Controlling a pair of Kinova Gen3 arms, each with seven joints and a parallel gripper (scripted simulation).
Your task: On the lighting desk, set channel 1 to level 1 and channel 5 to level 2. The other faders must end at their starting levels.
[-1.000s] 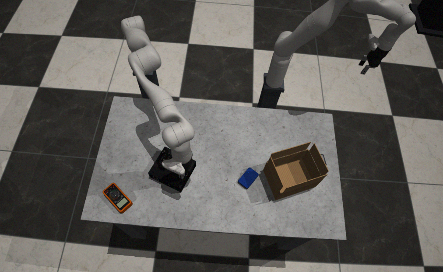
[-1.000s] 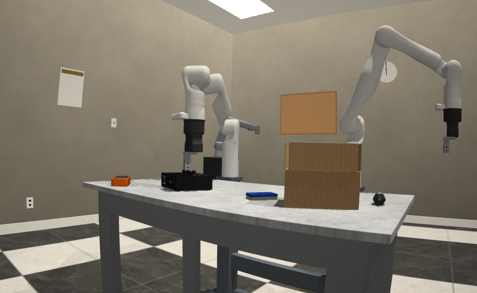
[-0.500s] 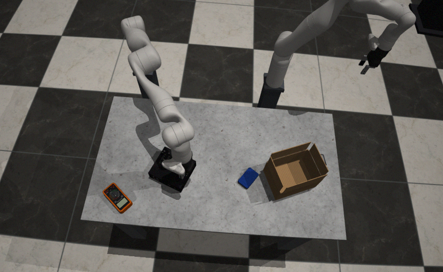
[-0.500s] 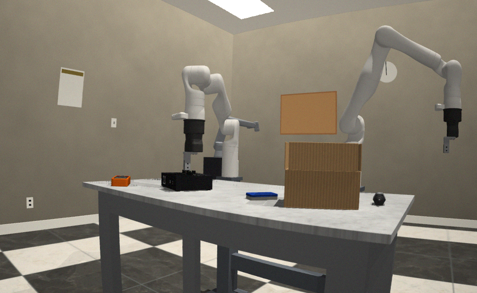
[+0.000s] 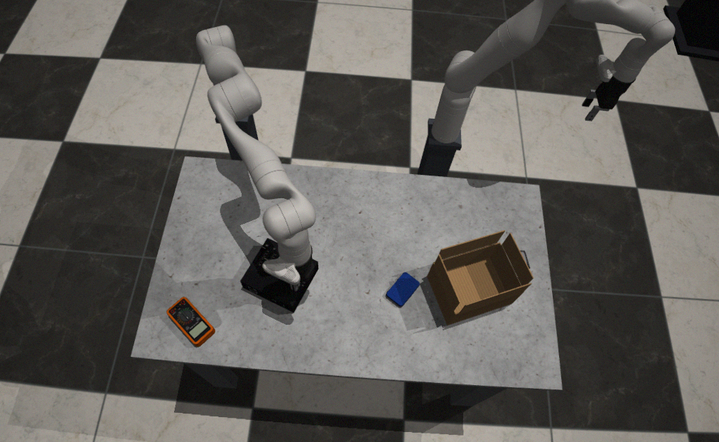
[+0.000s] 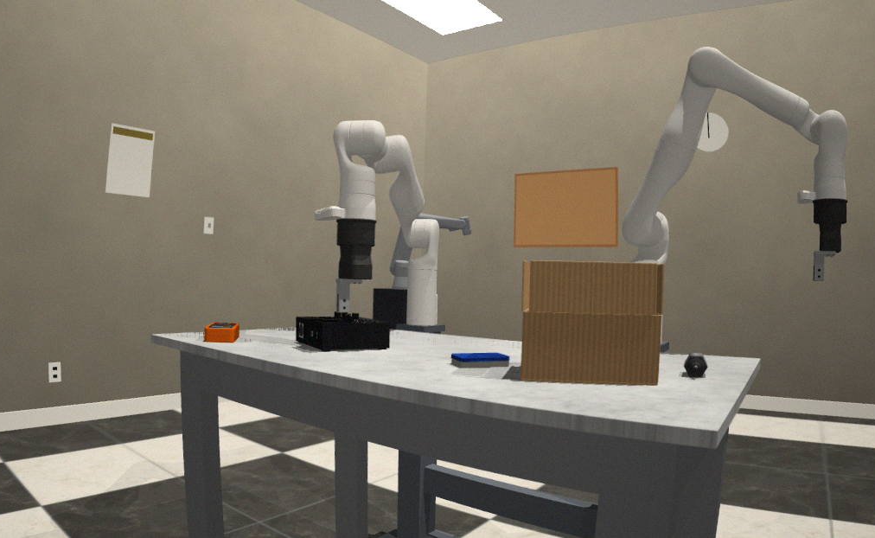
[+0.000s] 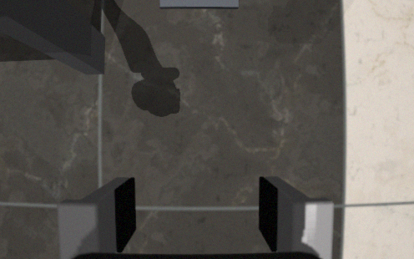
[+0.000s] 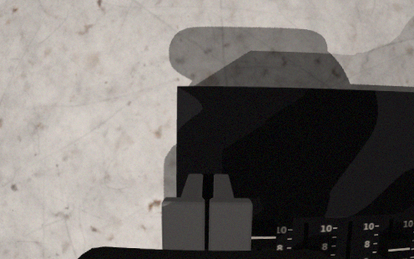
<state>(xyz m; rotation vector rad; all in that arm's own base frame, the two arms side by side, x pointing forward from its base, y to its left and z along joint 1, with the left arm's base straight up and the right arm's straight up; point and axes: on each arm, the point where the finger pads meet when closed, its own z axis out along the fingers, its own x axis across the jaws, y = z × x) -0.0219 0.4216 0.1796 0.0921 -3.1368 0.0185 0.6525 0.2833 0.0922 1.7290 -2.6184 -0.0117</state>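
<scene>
The right end effector is shut narrow on nothing, low over the lighting desk. Just beside its fingers lies a pale fader line; a slightly skewed push could slip off the cap or drag a neighbour, and overtravel would miss the level. The right wrist view shows scale numbers that the arm hides from above; the exterior shows the fingers' low height. Well apart, the left end effector stands wide.

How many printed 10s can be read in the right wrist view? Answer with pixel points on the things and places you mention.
4, in one row on the lighting desk (image 5: 258,281) (image 6: 354,335) (image 8: 270,125), right of the fingers (image 6: 342,293): leftmost 10 (image 8: 281,230), second 10 (image 8: 325,228), third 10 (image 8: 368,226), rightmost 10 (image 8: 408,224). Others may be hidden.
</scene>
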